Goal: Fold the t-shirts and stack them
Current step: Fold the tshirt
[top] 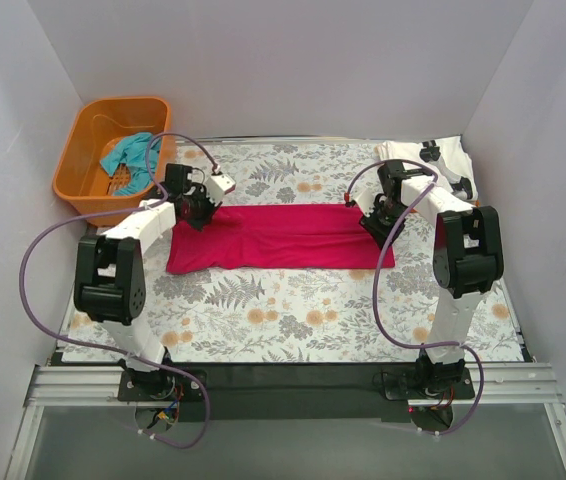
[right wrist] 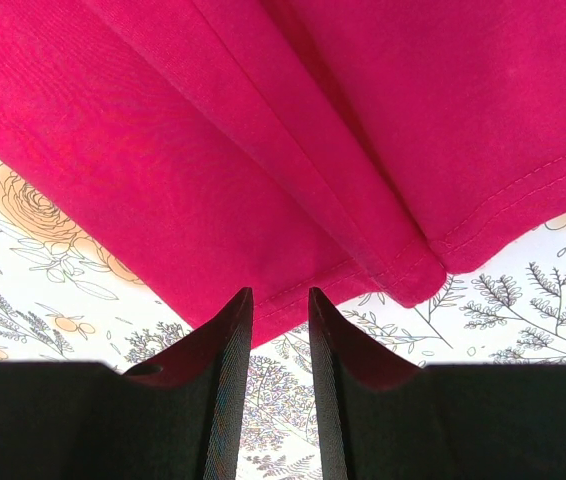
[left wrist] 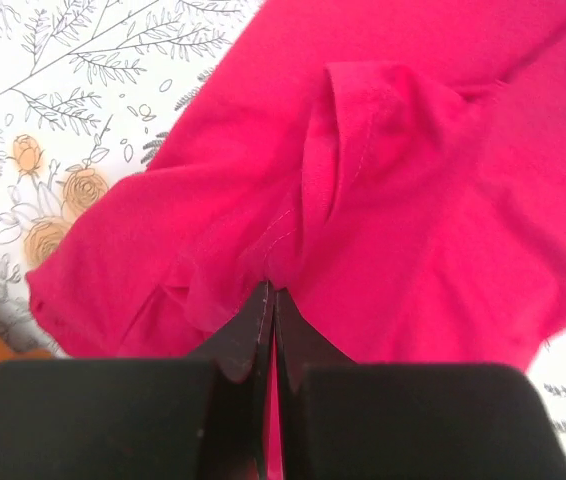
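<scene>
Half-folded red shirt (top: 281, 237), left end effector (left wrist: 269, 296) clamped on it, right end effector (right wrist: 280, 300) apart; teal shirt not yet folded, white shirt already folded.

magenta-red t-shirt (top: 283, 238): soft matt cloth, stitched hems
table cover (top: 293, 310): matt, flower-printed
basket (top: 81, 150): smooth orange plastic, slight gloss
right gripper (right wrist: 280, 292): matt black, finely ribbed inner faces

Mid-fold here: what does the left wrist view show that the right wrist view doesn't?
Left wrist only: the left gripper shut, pinching a bunched, stitched fold of the magenta t-shirt. Right wrist only: the right gripper open, its tips at the shirt's flat hemmed edge, nothing pinched. Both: the same magenta cloth lying on the floral table cover.
</scene>
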Tool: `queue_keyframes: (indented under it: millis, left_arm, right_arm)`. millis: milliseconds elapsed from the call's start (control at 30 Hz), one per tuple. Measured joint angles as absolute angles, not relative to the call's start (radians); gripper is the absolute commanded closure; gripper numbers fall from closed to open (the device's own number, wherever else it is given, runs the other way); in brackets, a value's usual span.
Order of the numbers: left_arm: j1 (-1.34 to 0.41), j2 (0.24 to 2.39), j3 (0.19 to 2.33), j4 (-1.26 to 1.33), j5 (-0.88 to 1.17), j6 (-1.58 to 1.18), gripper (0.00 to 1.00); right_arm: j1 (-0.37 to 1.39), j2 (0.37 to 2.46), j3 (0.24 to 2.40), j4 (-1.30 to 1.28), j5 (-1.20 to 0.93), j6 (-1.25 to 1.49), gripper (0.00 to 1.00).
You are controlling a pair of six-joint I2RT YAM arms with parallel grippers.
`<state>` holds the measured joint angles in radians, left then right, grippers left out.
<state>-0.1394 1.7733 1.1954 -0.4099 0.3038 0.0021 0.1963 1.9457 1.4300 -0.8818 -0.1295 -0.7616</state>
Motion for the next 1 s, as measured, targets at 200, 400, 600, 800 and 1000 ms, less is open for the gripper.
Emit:
queue_keyframes:
  millis: [200, 400, 600, 800, 1000]
  left_arm:
    - [-0.147, 1.690, 1.120, -0.450, 0.328, 0.073, 0.87]
    - [-0.150, 1.700, 1.124, -0.554, 0.367, 0.112, 0.70]
    - [-0.152, 1.733, 1.221, -0.619, 0.427, 0.078, 0.57]
    - [-0.226, 1.767, 1.343, -0.582, 0.448, -0.040, 0.53]
    - [-0.347, 1.887, 1.422, -0.518, 0.447, -0.141, 0.53]
  right_arm:
    - [0.196, 1.946, 1.432, -0.882, -0.130, -0.761, 0.69]
    - [0.196, 1.957, 1.468, -0.885, -0.131, -0.751, 0.71]
    - [0.196, 1.957, 1.479, -0.886, -0.134, -0.732, 0.73]
    - [0.175, 2.001, 1.575, -0.894, -0.163, -0.703, 0.70]
    - [0.167, 2.036, 1.621, -0.891, -0.163, -0.702, 0.63]
